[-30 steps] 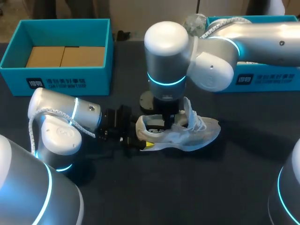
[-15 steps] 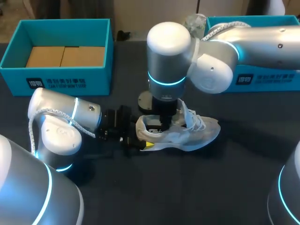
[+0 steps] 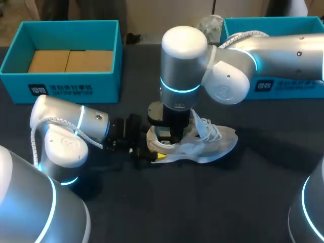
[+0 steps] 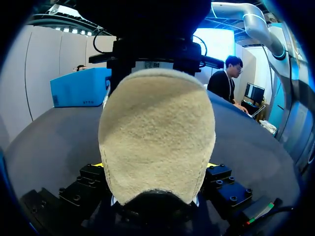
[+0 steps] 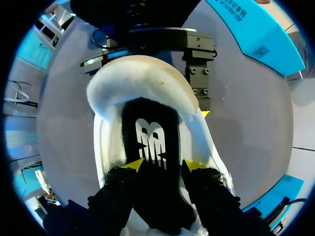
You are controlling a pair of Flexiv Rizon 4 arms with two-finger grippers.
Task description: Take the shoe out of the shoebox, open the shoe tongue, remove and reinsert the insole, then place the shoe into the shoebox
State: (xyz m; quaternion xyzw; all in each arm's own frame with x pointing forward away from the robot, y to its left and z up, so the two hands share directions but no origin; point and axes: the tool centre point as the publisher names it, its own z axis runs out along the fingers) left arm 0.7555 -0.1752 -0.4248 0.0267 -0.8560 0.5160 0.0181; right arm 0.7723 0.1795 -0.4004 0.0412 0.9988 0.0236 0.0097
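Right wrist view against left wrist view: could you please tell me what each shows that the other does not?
Only right wrist: the black printed insole inside the white sneaker, the right claw open over it. Only left wrist: the heel's cream fleecy outer back. Both: the heel's rim, the left claw gripping it, the dark table.

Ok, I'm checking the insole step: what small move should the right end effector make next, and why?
Probably lower a little and close on the insole near the heel. The right end effector sits inside the shoe with its open tips just over the insole, which lies flat, while the left end effector grips the heel from behind, so the shoe looks steadied for a pull.
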